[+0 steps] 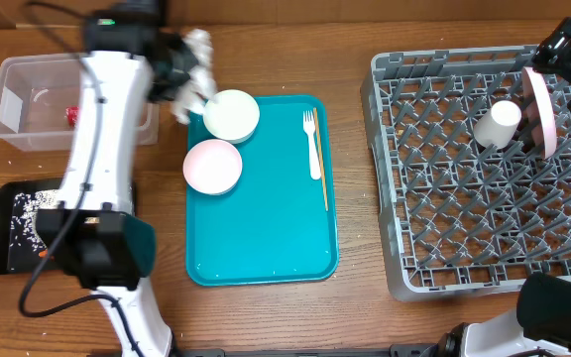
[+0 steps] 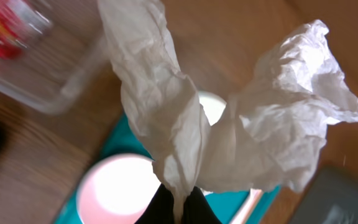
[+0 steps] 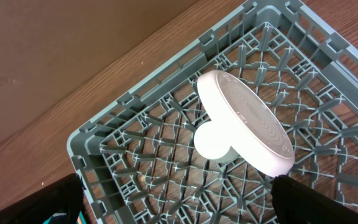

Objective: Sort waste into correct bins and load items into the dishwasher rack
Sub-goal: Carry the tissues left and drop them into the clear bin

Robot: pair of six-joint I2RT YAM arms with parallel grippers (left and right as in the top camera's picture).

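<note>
My left gripper (image 2: pixel 179 208) is shut on a crumpled white napkin (image 2: pixel 253 130) and holds it in the air. In the overhead view it (image 1: pixel 184 71) holds the napkin (image 1: pixel 199 47) between the clear tub (image 1: pixel 8 129) and the teal tray. A red wrapper (image 1: pixel 70 115) lies in the tub. A white bowl (image 1: pixel 231 115) (image 1: pixel 212 166), a pink bowl, a white fork (image 1: pixel 312 139) and a wooden stick (image 1: pixel 325 174) lie on the teal tray. The grey rack (image 3: pixel 104 143) holds a plate (image 3: pixel 247 124) on edge and a cup (image 3: pixel 211 140). My right gripper (image 3: pixel 185 202) is open above the rack, one finger near the plate's rim.
The teal tray (image 1: pixel 266 238) lies mid-table. The black tray (image 1: pixel 8 248) at the front left holds white crumbs and an orange bit. The rack (image 1: pixel 464 228) fills the right side. My left arm reaches over the black tray and the tub's right end.
</note>
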